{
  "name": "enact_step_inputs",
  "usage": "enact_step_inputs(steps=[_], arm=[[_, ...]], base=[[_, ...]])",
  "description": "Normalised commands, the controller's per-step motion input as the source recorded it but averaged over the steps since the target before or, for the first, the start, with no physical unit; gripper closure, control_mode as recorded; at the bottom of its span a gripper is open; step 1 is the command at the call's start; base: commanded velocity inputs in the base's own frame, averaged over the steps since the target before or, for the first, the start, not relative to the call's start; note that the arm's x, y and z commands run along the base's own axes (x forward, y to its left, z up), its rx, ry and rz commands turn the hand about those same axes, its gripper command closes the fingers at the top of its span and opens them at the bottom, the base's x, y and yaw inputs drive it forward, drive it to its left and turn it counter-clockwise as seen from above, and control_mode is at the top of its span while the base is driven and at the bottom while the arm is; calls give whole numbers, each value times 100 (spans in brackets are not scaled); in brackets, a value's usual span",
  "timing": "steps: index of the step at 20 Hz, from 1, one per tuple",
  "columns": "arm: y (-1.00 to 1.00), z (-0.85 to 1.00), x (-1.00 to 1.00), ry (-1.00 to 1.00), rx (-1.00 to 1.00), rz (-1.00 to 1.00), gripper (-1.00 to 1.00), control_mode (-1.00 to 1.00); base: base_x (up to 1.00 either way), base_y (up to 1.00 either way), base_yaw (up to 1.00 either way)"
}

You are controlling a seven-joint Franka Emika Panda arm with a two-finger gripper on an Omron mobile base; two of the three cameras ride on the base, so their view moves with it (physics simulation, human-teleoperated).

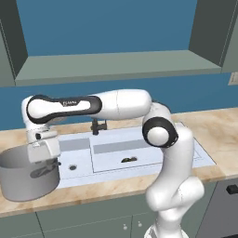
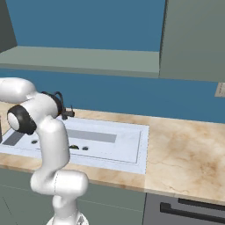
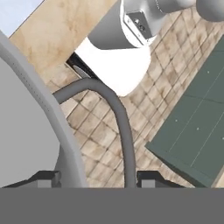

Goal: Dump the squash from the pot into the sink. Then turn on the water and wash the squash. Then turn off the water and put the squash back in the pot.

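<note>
Both fingertips [image 3: 48, 178] flank the pot [image 1: 18, 179] handle beside the sink [image 1: 195, 151].

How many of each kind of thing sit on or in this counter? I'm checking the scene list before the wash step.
Pots: 1, the pot left of the sink
Sinks: 1, the sink with two basins
Faucets: 1, the faucet behind the basins
Squash: 1, the squash in the larger basin
Total: 4
</note>
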Motion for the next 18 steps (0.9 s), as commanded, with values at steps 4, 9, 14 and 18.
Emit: enact_step_inputs(steps=[4,9,14,18], arm=[[53,0,28,-7,-20,0,100,-100],[53,0,38,-7,-16,0,100,-100],[52,0,39,-5,-17,-2,100,-100],[44,0,16,-6,-18,-3,100,-100]], base=[[0,0,0],[0,0,0],[0,0,0],[0,0,0]])
